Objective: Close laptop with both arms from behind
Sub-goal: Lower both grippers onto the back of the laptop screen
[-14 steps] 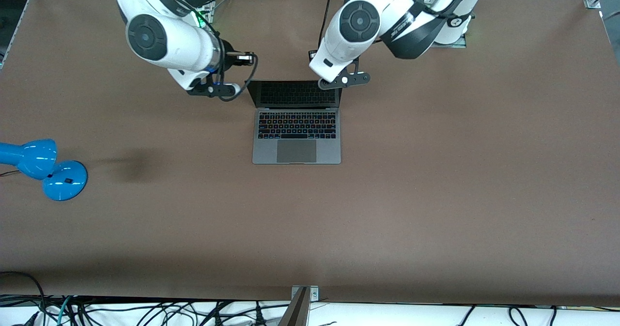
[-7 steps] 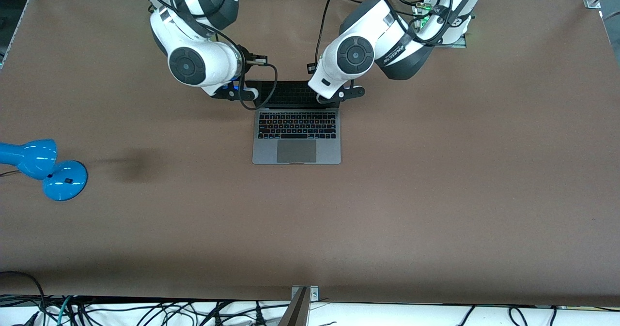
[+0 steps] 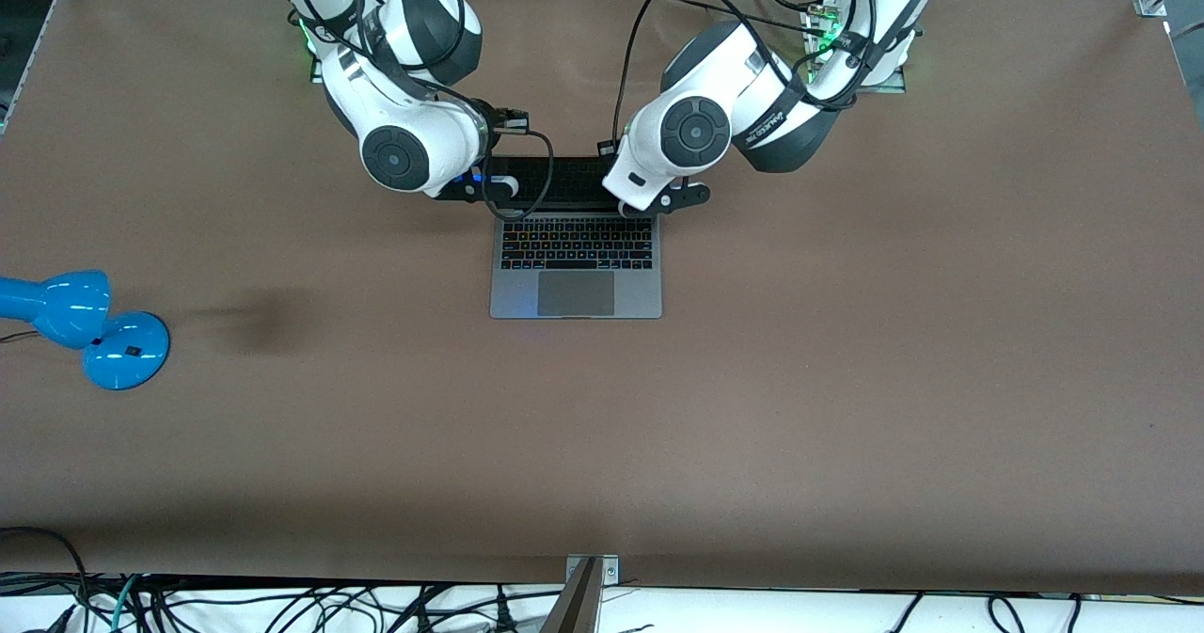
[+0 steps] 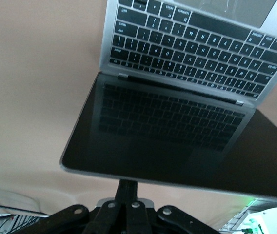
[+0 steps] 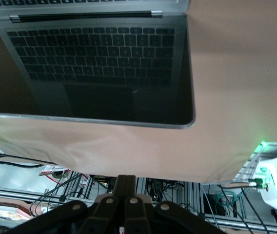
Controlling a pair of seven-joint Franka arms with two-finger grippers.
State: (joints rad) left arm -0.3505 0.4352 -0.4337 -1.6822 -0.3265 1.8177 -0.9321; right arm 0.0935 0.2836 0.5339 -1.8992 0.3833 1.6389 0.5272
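The left gripper (image 4: 125, 195) and right gripper (image 5: 124, 187), fingers pressed together and holding nothing, crowd the laptop (image 3: 576, 266) lid's top edge; uneven pushing risks twisting the hinge.

Bare table (image 3: 847, 379) around laptop (image 3: 576, 280); lamp (image 3: 85, 327) well apart.

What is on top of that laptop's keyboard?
Nothing lies on the laptop: its keys and trackpad show bare. The raised screen leans away from them. Both arms cover the screen's upper corners in the front view.
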